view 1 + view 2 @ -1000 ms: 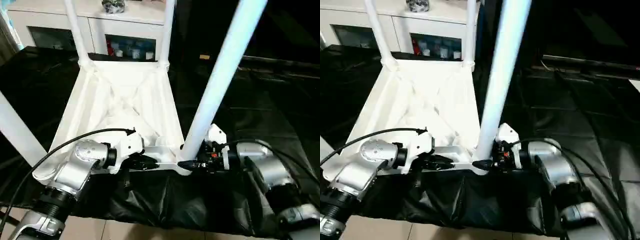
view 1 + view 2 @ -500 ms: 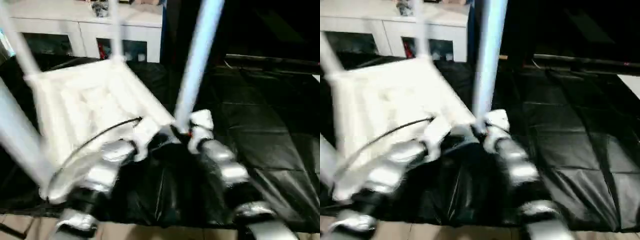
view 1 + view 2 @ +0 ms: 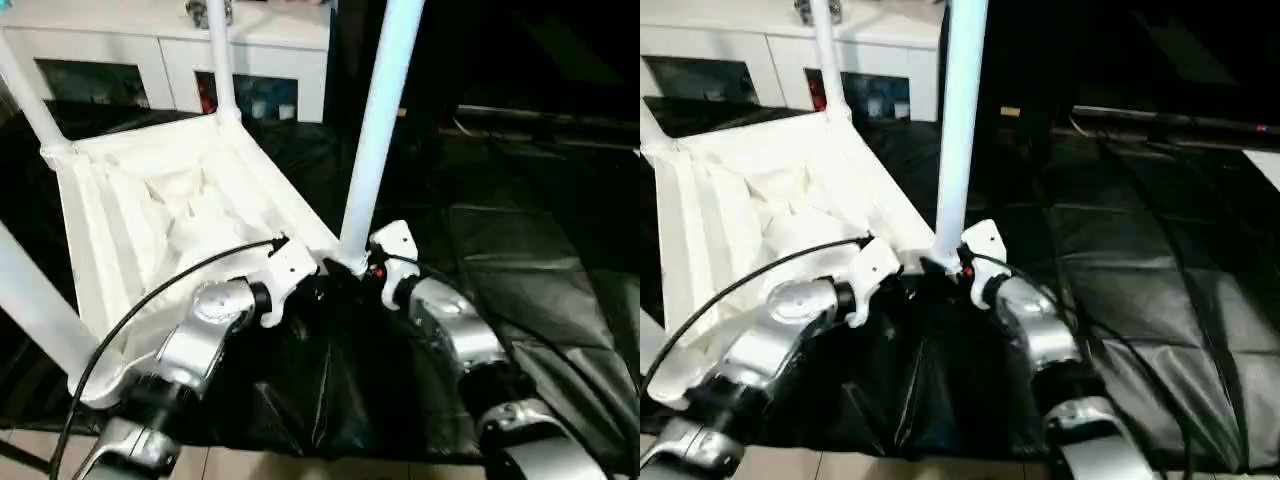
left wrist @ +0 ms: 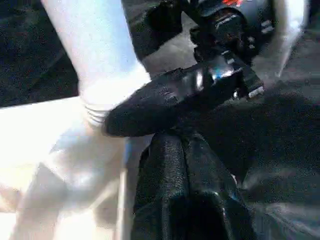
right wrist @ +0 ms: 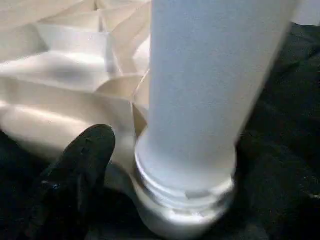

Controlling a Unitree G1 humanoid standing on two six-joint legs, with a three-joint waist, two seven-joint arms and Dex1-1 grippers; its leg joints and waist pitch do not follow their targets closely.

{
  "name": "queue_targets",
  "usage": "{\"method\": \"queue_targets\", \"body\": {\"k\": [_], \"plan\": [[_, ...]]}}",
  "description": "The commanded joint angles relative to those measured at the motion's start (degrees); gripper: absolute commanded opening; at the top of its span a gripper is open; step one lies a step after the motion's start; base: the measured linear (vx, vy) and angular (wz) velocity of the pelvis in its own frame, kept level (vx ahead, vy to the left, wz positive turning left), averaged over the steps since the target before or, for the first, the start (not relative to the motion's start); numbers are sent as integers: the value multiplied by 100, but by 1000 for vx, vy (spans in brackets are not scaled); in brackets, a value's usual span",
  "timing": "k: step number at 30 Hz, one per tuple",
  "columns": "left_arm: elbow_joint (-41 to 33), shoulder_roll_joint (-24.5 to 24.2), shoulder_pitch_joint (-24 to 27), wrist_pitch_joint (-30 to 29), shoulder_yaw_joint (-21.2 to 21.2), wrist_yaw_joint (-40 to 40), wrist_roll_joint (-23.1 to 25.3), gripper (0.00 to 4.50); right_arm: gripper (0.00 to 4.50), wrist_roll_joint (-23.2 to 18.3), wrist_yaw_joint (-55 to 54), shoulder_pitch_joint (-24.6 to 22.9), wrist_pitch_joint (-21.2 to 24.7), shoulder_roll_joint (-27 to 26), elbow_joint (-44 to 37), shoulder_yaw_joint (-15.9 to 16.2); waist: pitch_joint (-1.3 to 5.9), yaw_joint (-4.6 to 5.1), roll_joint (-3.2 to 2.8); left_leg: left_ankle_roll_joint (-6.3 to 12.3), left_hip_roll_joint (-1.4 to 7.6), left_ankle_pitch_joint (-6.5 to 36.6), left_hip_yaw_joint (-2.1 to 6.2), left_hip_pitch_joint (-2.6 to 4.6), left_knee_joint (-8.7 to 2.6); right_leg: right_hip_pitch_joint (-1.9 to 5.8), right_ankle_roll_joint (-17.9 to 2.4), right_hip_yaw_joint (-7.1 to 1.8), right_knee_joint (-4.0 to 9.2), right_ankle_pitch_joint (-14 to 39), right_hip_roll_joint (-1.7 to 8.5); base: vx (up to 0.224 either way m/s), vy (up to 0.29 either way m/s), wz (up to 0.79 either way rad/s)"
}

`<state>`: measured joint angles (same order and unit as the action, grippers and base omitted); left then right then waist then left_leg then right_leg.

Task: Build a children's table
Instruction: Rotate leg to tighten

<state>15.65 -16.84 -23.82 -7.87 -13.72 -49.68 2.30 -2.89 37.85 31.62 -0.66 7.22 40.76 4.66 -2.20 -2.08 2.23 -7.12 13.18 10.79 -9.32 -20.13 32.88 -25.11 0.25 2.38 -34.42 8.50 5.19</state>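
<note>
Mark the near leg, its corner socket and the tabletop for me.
Near leg (image 3: pixel 375 130), left eye view, mid shaft.
Corner socket (image 5: pixel 175 220), right wrist view, rounded collar below the threads.
Tabletop (image 3: pixel 150 215), left eye view, ribbed underside.

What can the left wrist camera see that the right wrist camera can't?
Left wrist view: the left gripper, its two fingers pressed shut, and beyond them a black finger of the right gripper lying against the base of the leg.

Right wrist view: the ribbed underside of the tabletop, and the threads at the leg's foot seated in the corner socket.

Both: that same leg, one black right-gripper finger beside it, and the black cloth under the work.
</note>
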Motion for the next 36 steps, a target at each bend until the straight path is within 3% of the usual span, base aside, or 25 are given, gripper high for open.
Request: {"method": "queue_targets", "body": {"k": [1,2,4,8,13,17,25,36], "plan": [[-316,-118,15,-87,62,-73,18,21,446,-70,227,-55,54,141,-147,-9,344,-20,-57,297,-79,1288,-140,-42,-345,411,-1292,-103,327,1010,80,0,0,0],[-441,-182,37,-237,89,-141,-37,41,450,-63,272,-73,56,197,-182,-6,340,-16,-55,294,-86,1301,-145,-41,-342,405,-1293,-104,332,1044,75,0,0,0],[-1103,-515,145,-1101,217,-459,-368,41,450,-121,618,-161,113,480,-361,-10,338,-22,-63,241,-74,1300,-141,-35,-344,414,-1296,-109,310,1123,86,0,0,0],[-1151,-548,109,-1237,241,-346,-298,85,450,-140,682,-159,114,579,-386,-33,328,-5,-63,277,-103,1318,-153,-36,-332,393,-1295,-101,338,1192,53,0,0,0],[-564,-343,-146,-1441,234,65,-166,120,450,-153,665,-100,132,655,-339,-87,343,-8,-62,248,-127,1321,-143,-45,-323,398,-1175,-93,360,1327,49,0,0,0],[-451,-302,-221,-1673,163,155,-174,141,450,-139,658,-110,161,677,-387,-57,358,-13,-79,252,-121,1205,-137,-51,-316,409,-1260,-90,333,1075,51,0,0,0],[51,-335,-342,-1614,15,80,-102,141,450,-166,641,-190,168,682,-471,-21,355,-16,-143,285,-128,1226,-135,-46,-309,418,-1359,-82,337,985,53,0,0,0],[469,-368,-558,-1617,-57,-18,-88,48,450,-143,670,-214,160,763,-514,0,351,-18,-148,266,-133,1267,-135,-40,-308,430,-1349,-83,343,1065,55,0,0,0]]}}
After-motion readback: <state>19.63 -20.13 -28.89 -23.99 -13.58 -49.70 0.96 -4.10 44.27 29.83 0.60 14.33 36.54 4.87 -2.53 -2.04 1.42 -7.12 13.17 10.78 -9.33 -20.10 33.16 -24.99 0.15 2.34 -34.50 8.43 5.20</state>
